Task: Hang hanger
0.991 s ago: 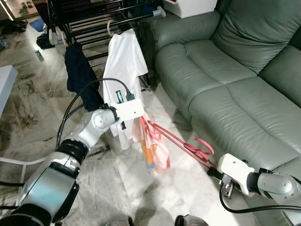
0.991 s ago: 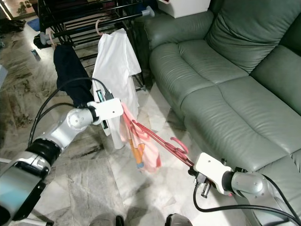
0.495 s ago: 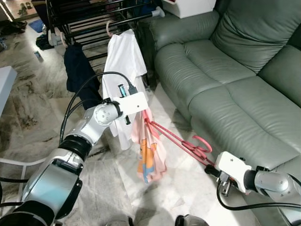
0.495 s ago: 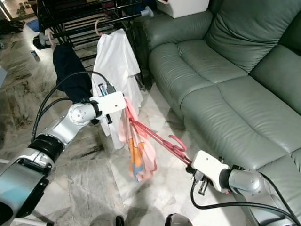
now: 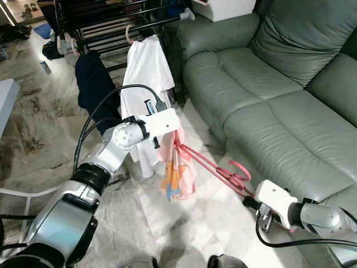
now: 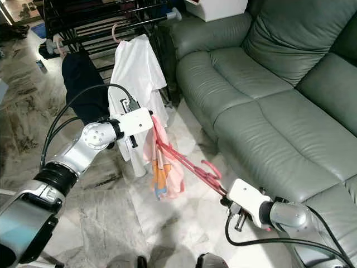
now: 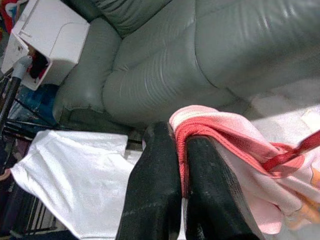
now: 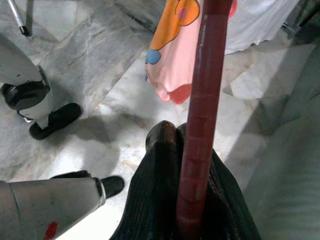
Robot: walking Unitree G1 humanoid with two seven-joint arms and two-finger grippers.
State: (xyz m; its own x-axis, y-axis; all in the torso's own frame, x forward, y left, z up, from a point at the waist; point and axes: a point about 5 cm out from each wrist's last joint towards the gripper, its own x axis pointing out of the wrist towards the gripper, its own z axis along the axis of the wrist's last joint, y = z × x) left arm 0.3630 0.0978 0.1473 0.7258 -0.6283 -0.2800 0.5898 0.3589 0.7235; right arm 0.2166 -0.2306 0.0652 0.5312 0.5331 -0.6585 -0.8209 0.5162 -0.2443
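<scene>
A red hanger (image 5: pixel 211 166) stretches between my two grippers, its hook (image 5: pixel 241 167) near the right one. A pink garment (image 5: pixel 177 173) with an orange print hangs from its left end. My left gripper (image 5: pixel 175 134) is shut on the garment's red collar (image 7: pixel 181 160), pinched between the black fingers (image 7: pixel 152 195). Low beside the sofa, my right gripper (image 5: pixel 249 201) is shut on the hanger's bar (image 8: pixel 202 115). Behind stands the black drying rack (image 5: pixel 111 25), with a white shirt (image 5: pixel 146 70) and a dark garment (image 5: pixel 92 84) hung on it.
A grey-green leather sofa (image 5: pixel 273 95) fills the right side, close to my right arm. A white box (image 5: pixel 223 8) sits at its far armrest. The floor is marble (image 5: pixel 33 128). My feet (image 8: pixel 55 120) stand below the right gripper.
My left gripper has risen a little and moved right toward the sofa. The pink garment swung and now hangs more bunched. The right gripper has barely moved.
</scene>
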